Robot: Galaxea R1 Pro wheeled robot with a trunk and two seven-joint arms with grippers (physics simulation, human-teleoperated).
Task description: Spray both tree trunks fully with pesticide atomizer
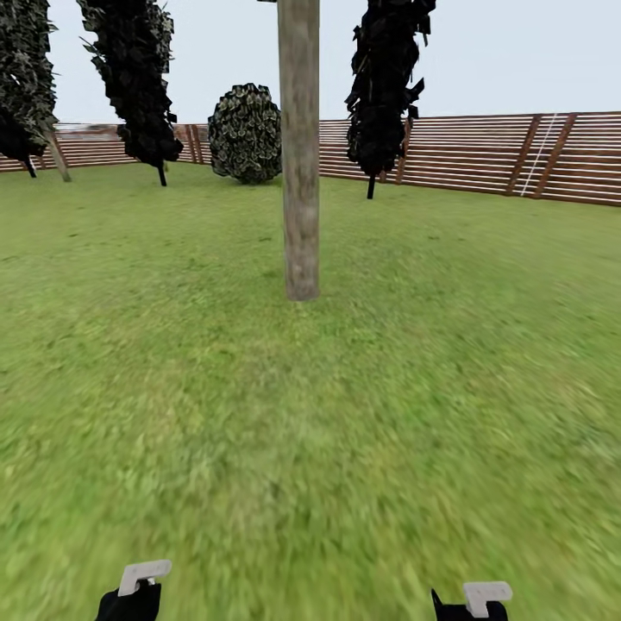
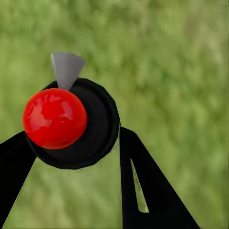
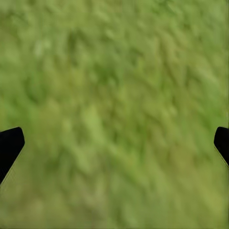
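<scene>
- Left claw grips the pesticide atomizer, a black round-bodied sprayer with a glossy red ball on top and a small grey wedge-shaped nozzle; in the left wrist view the black fingers close against either side of the body, with blurry green grass lawn behind.
- Right claw is spread wide and holds nothing: its two black fingertips sit at opposite edges of the right wrist view, with the lawn between them.
- Both arms hang low at the near edge of the head view, the left claw and the right claw each showing a pale grey piece above black.
- Between the robot and the target lies a broad stretch of lawn.
- Straight ahead, about midway between the two arms, stands the thick, smooth grey-beige tree trunk, upright, its long axis vertical, running out of the top of the view. The nozzle must therefore point forward at the trunk and sweep up and down it; judged from here, the robot is well apart from it and probably needs to close in first.
- Beyond it stand narrow dark cypress-like trees, a round dark bush and the reddish-brown slatted wooden fence.
</scene>
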